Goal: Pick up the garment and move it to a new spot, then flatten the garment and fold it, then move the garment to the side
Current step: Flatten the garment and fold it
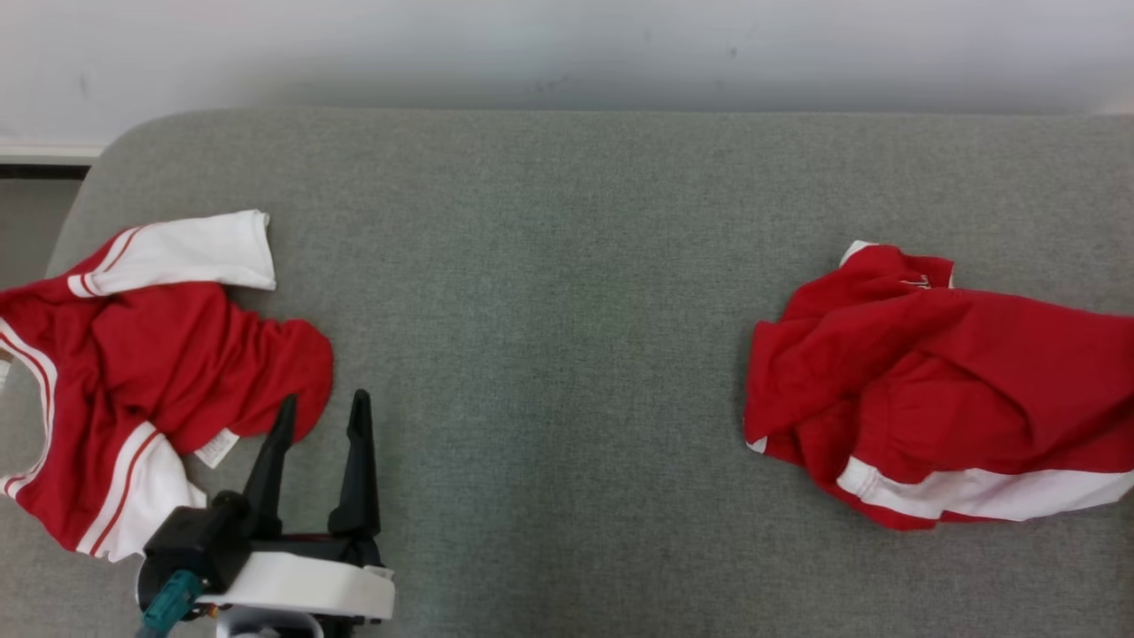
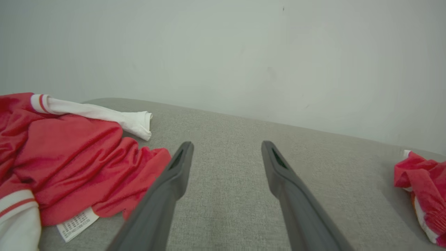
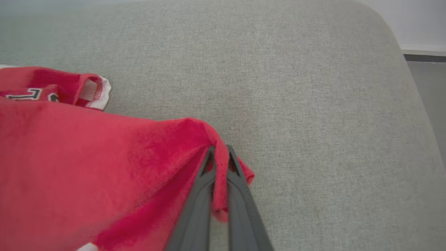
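On a desk (image 1: 549,310) covered in grey fabric, two red-and-white garments are seen, well apart. The garment (image 1: 930,390) at the right of the head view lies crumpled, with a white band along its lower edge, and is cut off by the frame's right edge. In the right wrist view a fold of this garment (image 3: 87,157) is pinched in the right pincer (image 3: 220,149), whose fingers are pressed together on the red cloth just above the desk surface; a white-edged opening and part of some dark lettering are visible at the upper left of that frame.

The second garment (image 1: 159,363) is bunched at the left of the head view, with a white sleeve at its top and a white care label (image 1: 217,447) at its lower edge. The left pincer (image 1: 323,403) is seen at the lower left, fingers spread wide and holding nothing; its left fingertip overlaps the second garment's edge in the frame, though contact cannot be told. In the left wrist view the spread fingers (image 2: 181,167) are framed by the second garment (image 2: 69,160) at the left and the pinched garment (image 2: 418,177) at the far right. A pale wall (image 1: 567,44) is seen behind the desk.
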Controlling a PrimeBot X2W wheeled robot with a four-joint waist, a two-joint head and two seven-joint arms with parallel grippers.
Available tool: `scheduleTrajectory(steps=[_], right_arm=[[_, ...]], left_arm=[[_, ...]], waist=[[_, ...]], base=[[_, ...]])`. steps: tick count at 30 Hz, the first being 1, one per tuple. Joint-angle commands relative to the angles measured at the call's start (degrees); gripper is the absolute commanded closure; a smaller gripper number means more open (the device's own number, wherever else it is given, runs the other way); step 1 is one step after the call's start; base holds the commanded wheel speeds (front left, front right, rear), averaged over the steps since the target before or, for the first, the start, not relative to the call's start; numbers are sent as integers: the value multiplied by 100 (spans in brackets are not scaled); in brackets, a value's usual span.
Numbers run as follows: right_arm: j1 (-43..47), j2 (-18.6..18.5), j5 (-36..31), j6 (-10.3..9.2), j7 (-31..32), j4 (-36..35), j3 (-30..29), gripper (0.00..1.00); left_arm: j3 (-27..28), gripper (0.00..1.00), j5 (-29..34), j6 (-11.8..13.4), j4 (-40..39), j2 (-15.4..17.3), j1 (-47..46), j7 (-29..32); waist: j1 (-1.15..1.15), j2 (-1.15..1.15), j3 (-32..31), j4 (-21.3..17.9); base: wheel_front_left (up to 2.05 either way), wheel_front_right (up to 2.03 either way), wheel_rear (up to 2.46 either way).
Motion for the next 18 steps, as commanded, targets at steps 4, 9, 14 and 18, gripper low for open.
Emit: scheduleTrajectory(steps=[4, 9, 14, 18], right_arm=[[-285, 49, -533, -11, -255, 475, -67, 100], [-426, 366, -745, -10, -665, 834, -28, 0], [-356, 540, -747, -11, -1095, 607, 237, 0], [-198, 588, -692, -10, -1468, 57, 475, 0]], left_arm=[[17, 0, 90, -47, 50, 20, -125, -3], [1, 0, 82, -46, 108, 20, -134, -3], [-18, 0, 64, 3, 124, 21, -12, -3], [-10, 0, 86, 13, 138, 21, 81, -3]], waist=[[0, 0, 160, 120], [0, 0, -8, 67], [0, 0, -341, -130], [0, 0, -626, -339]], base=[[0, 0, 0], [0, 0, 0], [0, 0, 0], [0, 0, 0]])
